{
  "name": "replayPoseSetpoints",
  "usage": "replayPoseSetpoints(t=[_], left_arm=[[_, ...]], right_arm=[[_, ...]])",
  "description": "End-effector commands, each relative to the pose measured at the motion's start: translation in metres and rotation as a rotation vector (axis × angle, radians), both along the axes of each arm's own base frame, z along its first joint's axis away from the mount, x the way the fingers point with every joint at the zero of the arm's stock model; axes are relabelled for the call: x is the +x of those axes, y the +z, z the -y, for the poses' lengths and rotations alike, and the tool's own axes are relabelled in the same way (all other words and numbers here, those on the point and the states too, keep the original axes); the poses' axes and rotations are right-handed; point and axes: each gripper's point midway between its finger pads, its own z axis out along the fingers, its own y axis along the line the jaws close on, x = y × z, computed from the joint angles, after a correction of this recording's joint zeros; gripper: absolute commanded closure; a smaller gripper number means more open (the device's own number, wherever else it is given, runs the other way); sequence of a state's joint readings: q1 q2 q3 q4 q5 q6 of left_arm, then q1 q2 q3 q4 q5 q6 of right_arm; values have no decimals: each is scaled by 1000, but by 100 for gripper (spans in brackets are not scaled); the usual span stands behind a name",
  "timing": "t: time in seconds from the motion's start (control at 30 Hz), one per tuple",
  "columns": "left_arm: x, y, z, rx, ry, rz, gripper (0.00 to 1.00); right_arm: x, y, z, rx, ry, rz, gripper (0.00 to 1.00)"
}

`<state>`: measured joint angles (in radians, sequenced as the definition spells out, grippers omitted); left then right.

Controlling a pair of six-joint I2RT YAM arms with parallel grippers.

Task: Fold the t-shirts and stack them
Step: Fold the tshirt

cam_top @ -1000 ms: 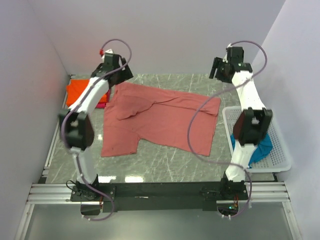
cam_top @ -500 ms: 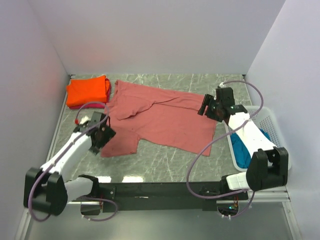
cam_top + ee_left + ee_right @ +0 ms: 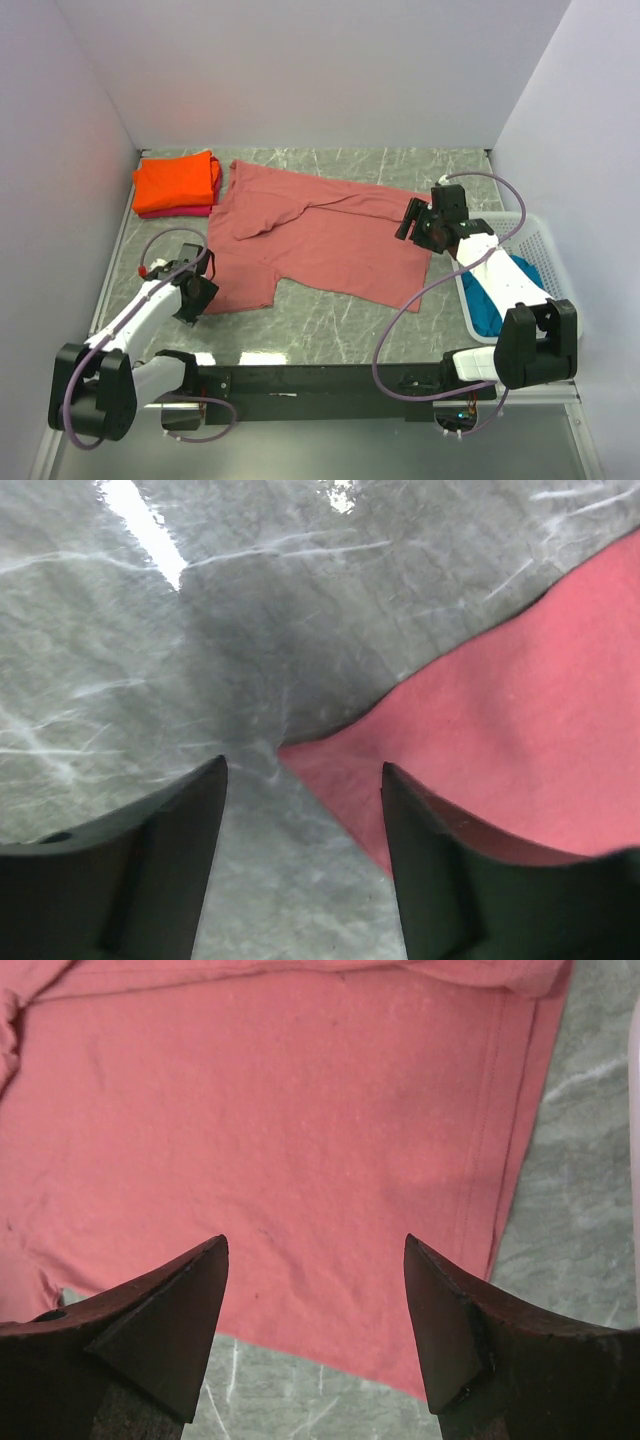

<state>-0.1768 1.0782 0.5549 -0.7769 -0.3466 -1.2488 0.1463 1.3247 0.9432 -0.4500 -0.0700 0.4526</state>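
A dusty brick-red t-shirt (image 3: 320,240) lies spread out on the marble table, one sleeve rumpled near its collar. My left gripper (image 3: 195,295) is low at the shirt's near-left corner. In the left wrist view the gripper (image 3: 305,770) is open, with the tip of the brick-red cloth (image 3: 520,730) reaching in between the fingers. My right gripper (image 3: 418,225) hovers open over the shirt's right edge. In the right wrist view the cloth (image 3: 300,1110) fills the space past the gripper (image 3: 315,1245). A folded orange t-shirt (image 3: 178,182) sits on a pink-red one (image 3: 203,210) at the back left. A teal-blue t-shirt (image 3: 490,300) lies in the basket.
A white lattice basket (image 3: 545,240) stands along the table's right side, close to my right arm. Plain walls close off the left, back and right. Bare marble (image 3: 330,320) runs between the shirt's near hem and the arm bases.
Both arms have swung down from the back of the table. The left has come to the shirt's near-left corner with its jaws narrowing; the right has dropped to the shirt's right edge.
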Motion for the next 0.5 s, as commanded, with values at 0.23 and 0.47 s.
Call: replayPoseSetpoints(t=[0.23, 0.47], left_arm=[[3, -26, 11, -57, -51, -39, 64], [3, -20, 6, -29, -63, -30, 99]], right_arm=[[-22, -7, 27, -97, -112, -61, 23], [-50, -12, 24, -84, -90, -106, 25]])
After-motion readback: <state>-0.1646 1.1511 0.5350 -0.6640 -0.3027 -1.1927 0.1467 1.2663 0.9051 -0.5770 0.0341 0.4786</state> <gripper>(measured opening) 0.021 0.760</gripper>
